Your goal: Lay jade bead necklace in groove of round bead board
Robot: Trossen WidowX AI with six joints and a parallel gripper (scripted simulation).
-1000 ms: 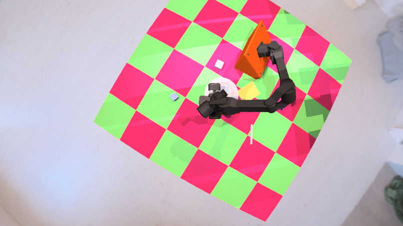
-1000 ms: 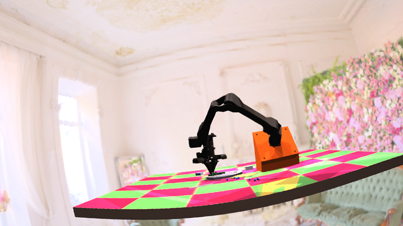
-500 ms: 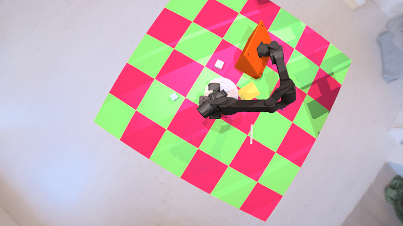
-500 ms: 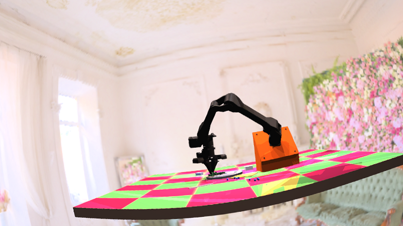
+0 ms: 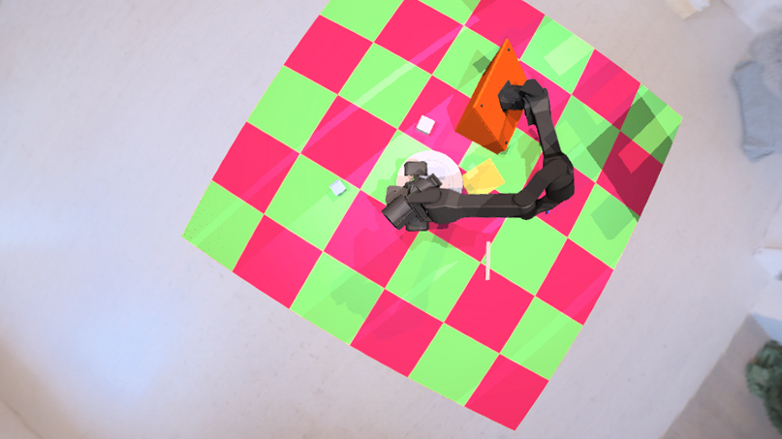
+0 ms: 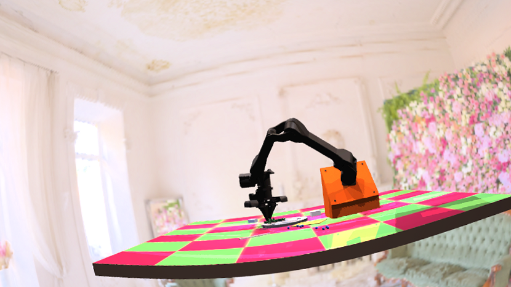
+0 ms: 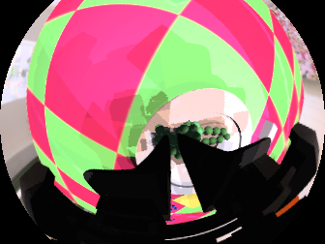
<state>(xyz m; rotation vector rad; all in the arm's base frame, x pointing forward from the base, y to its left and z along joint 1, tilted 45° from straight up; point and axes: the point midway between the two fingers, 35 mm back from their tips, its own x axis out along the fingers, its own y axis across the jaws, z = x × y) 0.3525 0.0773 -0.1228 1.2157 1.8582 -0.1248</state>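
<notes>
The jade bead necklace (image 7: 192, 128) (image 6: 279, 220) lies bunched on the round bead board, its dark green beads crowded around my fingertips. A doubled strand reaches to the right in the wrist view, inside the curved groove line. The white round bead board (image 7: 208, 100) (image 5: 448, 162) (image 6: 296, 223) lies flat on the checkered table. My gripper (image 7: 172, 137) (image 6: 268, 219) points down low over the left part of the board in the exterior view, shut on the necklace at its tips. The fingers hide part of the beads and groove, and the arm covers much of the board from above.
An orange wedge-shaped base (image 5: 484, 105) (image 6: 352, 197) carries the arm. A white cube (image 5: 425, 125) (image 6: 315, 213) and a pale blue cube (image 5: 337, 187) (image 6: 252, 221) stand near the board. A yellow sheet (image 5: 483, 177) lies beside it. A thin white stick (image 5: 487, 260) and small blue beads (image 6: 326, 227) lie farther off.
</notes>
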